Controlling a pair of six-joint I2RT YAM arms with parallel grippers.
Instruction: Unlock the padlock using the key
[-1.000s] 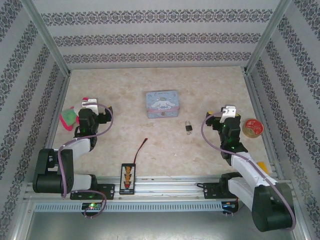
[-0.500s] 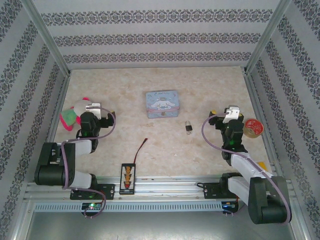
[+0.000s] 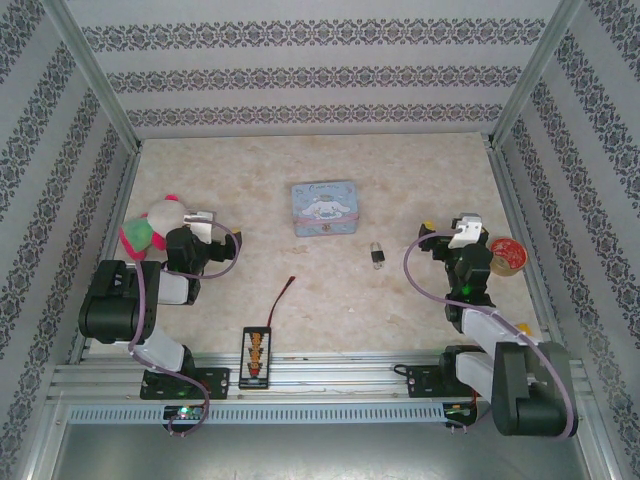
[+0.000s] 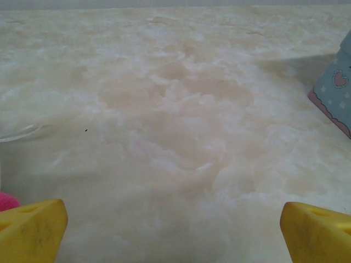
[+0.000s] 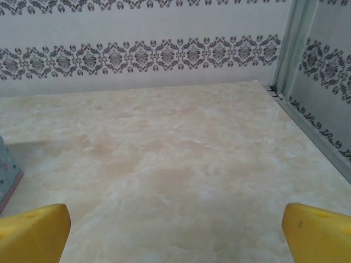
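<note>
The padlock (image 3: 377,256) lies on the worktop (image 3: 330,300) right of centre, in front of and to the right of the tin (image 3: 324,208), between the two arms and well apart from both. The key is too small to make out in the top view.

The tin's pale blue lid carries a white cartoon figure, and any lettering on it is too small to read. In the left wrist view its corner (image 4: 335,93) shows a small pink heart and stars above a pink scalloped edge. The black strip (image 3: 255,355) at the near edge has orange marks that cannot be read. A thin wire (image 3: 283,293) with a red tip lies just beyond it.

The left jaws stand wide apart and hold nothing, with bare worktop between the yellow fingertips (image 4: 33,230). The right jaws are equally wide and empty, their fingertips (image 5: 315,233) at the frame's lower corners.

Since a second ago the left arm (image 3: 112,305) has folded back toward its base, and its wrist has shifted right, uncovering the pink, green and white plush (image 3: 145,228). The right arm (image 3: 520,385) has barely moved, its wrist still beside the tape roll (image 3: 506,255). Padlock, tin, strip and wire have not moved, and both jaws have stayed wide.
</note>
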